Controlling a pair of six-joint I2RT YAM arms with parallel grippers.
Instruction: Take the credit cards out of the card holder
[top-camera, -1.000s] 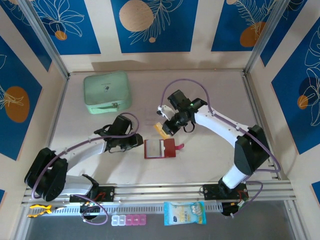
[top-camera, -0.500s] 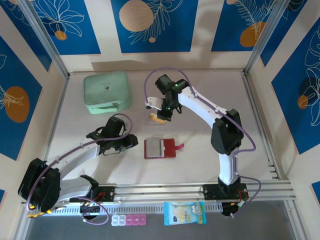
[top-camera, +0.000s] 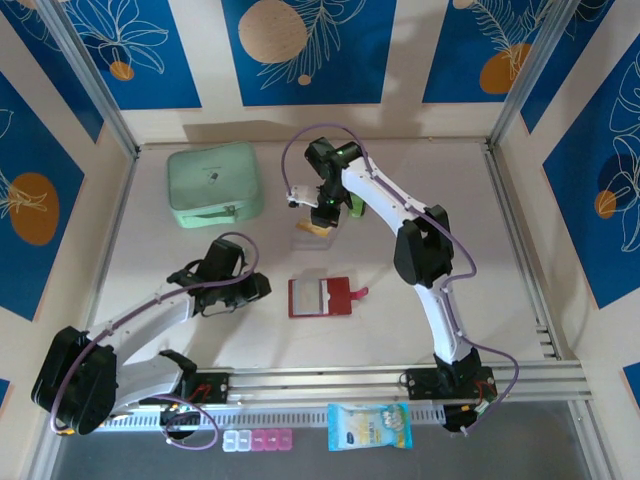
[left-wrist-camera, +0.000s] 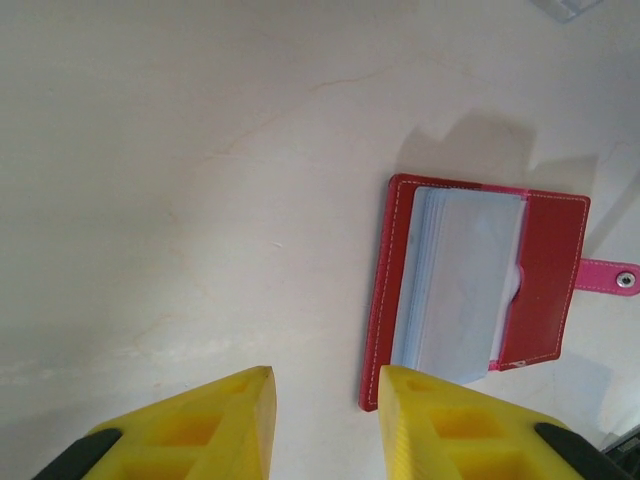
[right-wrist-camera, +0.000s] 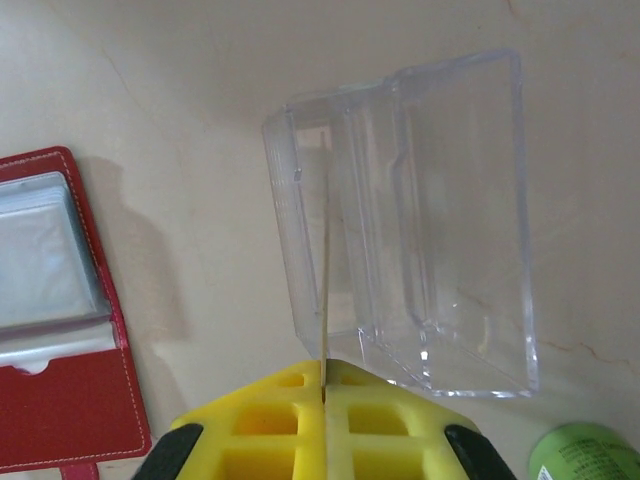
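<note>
The right fingers (right-wrist-camera: 270, 400) are pinching one credit card (top-camera: 318, 229), closed flat against it. In the wrist view the card is showing edge-on, as a thin line running up from between them. It is hanging over a clear plastic box (right-wrist-camera: 440, 220) that is lying open on the surface (left-wrist-camera: 200, 150), at about 12 o'clock from the card holder (left-wrist-camera: 550, 270) in the top view. That card is therefore already out, and it looks as though it is being brought to the box rather than let go.

The card holder is lying open and flat near the middle of the surface, its strap tab (left-wrist-camera: 610, 275) pointing to 3 o'clock in the top view. The left fingers (left-wrist-camera: 200, 430) are hovering just at its 9 o'clock side, parted, with only bare surface between them and nothing gripped.

What is left is harder to judge. The greyish sleeves (left-wrist-camera: 465, 280) are stacked and cloudy, so I cannot tell whether more cards are sitting inside them. The box walls are blurring the lower part of the held card, and whether it is touching the box is unclear. A green object (right-wrist-camera: 580, 455) is being cut off at the frame corner. A mint-green case (top-camera: 215, 183) is sitting well apart at 10 o'clock.
</note>
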